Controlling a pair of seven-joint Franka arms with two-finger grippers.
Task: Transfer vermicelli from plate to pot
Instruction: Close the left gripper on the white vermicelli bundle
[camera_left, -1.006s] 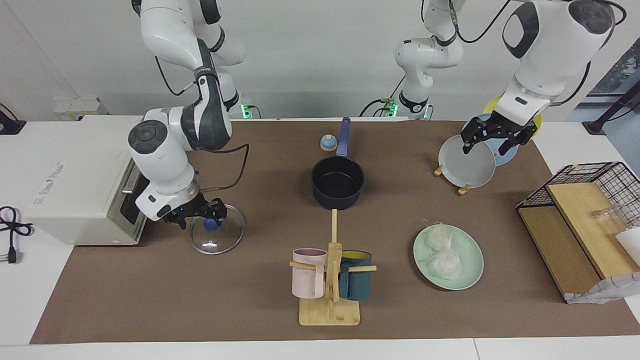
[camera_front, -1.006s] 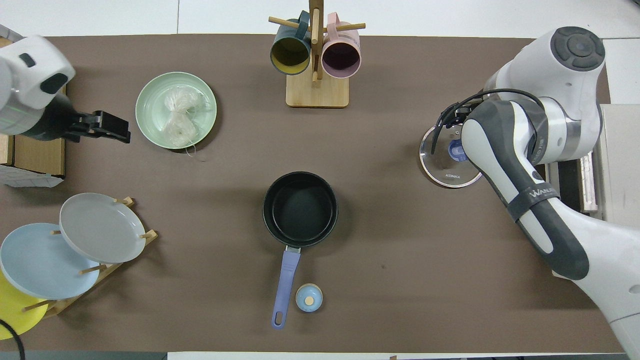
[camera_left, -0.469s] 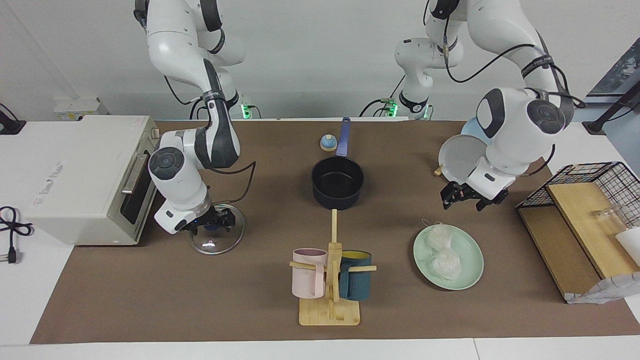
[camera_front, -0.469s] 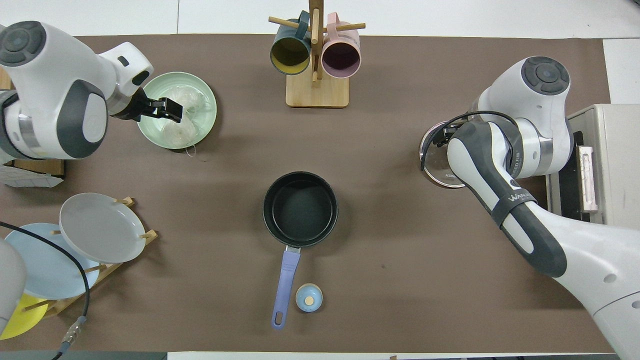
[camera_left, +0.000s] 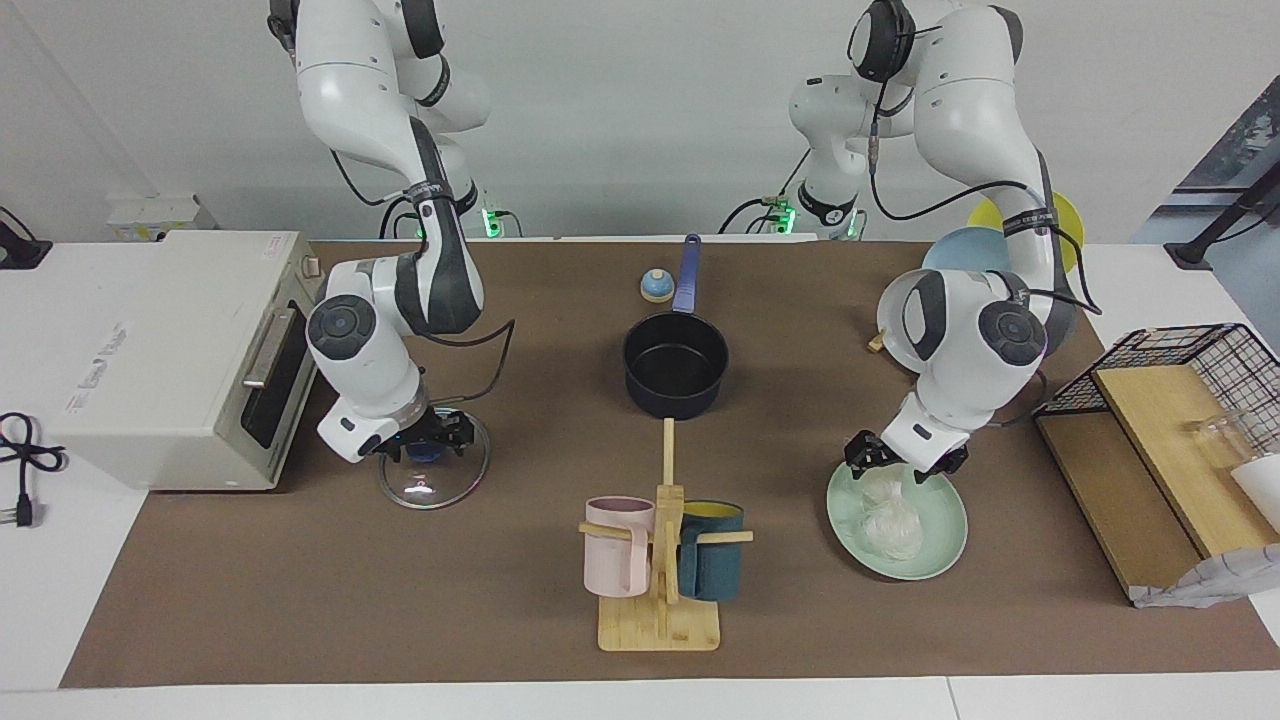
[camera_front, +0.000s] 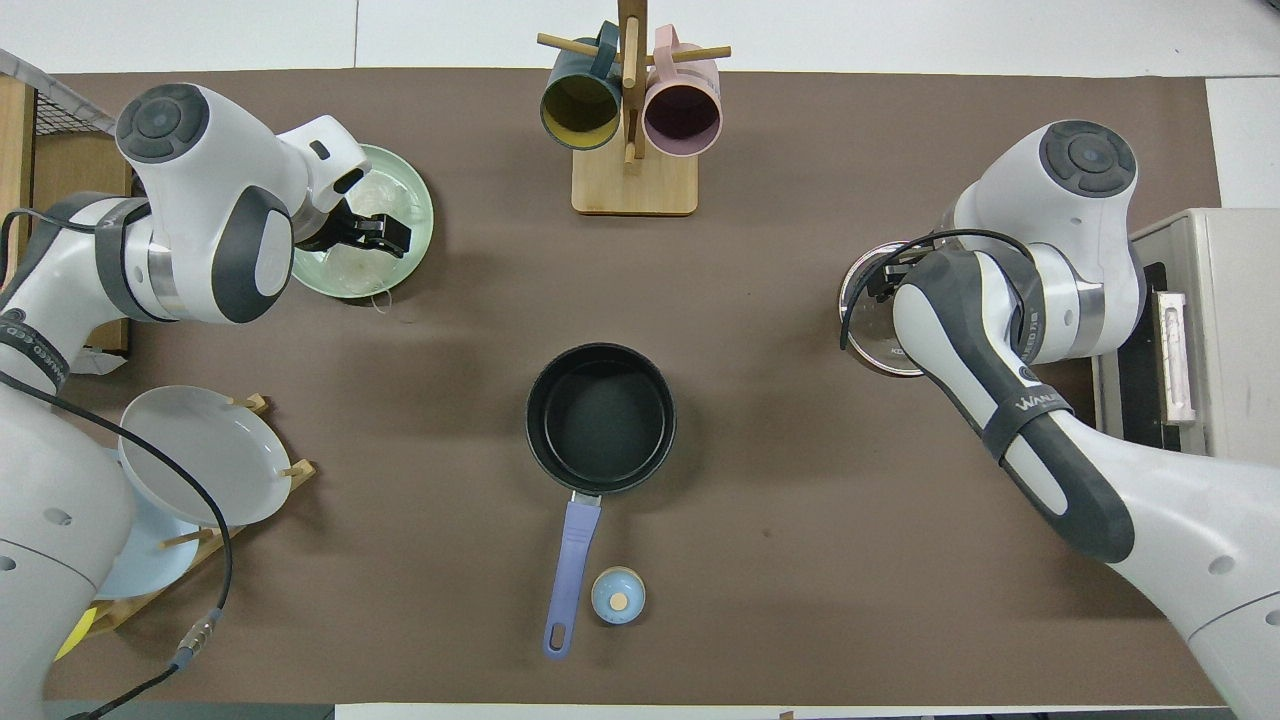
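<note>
The vermicelli (camera_left: 888, 512) is lying on the plate (camera_left: 940, 555), well apart from the pot (camera_left: 675, 372). The left hand (camera_left: 905, 468) is being held spread over the nearer bundle. The right hand (camera_left: 432, 437) is being held at the glass lid's (camera_left: 434, 485) knob; it is not gripping it yet.

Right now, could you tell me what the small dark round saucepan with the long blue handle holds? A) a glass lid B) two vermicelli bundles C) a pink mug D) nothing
D: the saucepan shows only its bare dark bottom, and both vermicelli bundles lie on the mint-green plate.
</note>
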